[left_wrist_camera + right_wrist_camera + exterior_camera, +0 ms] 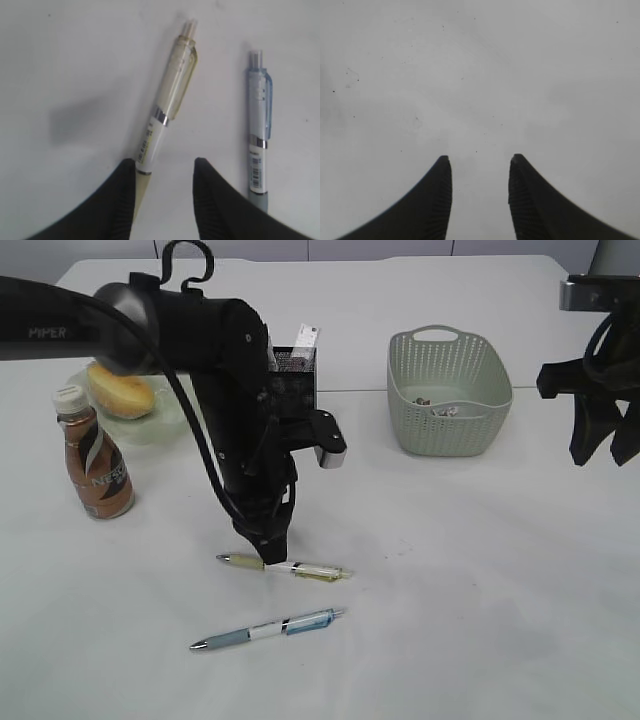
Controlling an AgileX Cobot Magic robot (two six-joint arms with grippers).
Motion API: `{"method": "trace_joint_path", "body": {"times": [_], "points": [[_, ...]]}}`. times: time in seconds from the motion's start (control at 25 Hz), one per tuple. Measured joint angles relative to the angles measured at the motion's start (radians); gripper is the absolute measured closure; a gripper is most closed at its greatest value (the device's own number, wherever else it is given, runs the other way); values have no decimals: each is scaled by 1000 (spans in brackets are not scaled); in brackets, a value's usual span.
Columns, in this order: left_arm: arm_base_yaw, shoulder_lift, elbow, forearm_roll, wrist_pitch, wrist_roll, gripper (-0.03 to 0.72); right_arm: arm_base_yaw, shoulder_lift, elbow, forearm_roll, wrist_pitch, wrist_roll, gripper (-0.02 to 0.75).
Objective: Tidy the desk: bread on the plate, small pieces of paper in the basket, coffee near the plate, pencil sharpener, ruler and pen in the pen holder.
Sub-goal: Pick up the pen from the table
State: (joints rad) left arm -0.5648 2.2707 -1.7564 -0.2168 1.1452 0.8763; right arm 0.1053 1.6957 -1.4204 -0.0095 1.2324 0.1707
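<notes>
My left gripper point(266, 556) is open and pointing down at the desk point(480, 570). A yellowish pen point(167, 107) lies flat there, its lower end just inside the left finger point(125, 190). A blue pen point(259, 145) lies beside it, outside the right finger. The bread point(120, 390) rests on the green plate point(165, 425), and the coffee point(93, 455) stands in front of it. Paper scraps point(440, 407) lie in the basket point(448, 430). The black pen holder point(297, 375) stands behind the left arm. The pencil sharpener and ruler do not show clearly. My right gripper point(479, 160) hangs open over bare desk.
A pale flat piece point(307, 337) sticks out of the pen holder's top. The left arm hides most of the holder. In the exterior view the right gripper point(600, 435) hangs at the far right, beside the basket.
</notes>
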Motion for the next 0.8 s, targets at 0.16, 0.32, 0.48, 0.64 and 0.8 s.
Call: {"method": "trace_joint_path", "body": {"times": [0.16,0.32,0.48,0.64,0.8], "points": [[0,20,0,0,-8,3,401,0,0,0,0,0,0,455],[0,39,-2,0,-16,3,401,0,0,0,0,0,0,455],[0,56,-2,0,-25,3,402,0,0,0,0,0,0,455],[0,67,-2,0,-34,5,401,0,0,0,0,0,0,455],[0,67,-2,0,-50,5,406,0,0,0,0,0,0,455]]}}
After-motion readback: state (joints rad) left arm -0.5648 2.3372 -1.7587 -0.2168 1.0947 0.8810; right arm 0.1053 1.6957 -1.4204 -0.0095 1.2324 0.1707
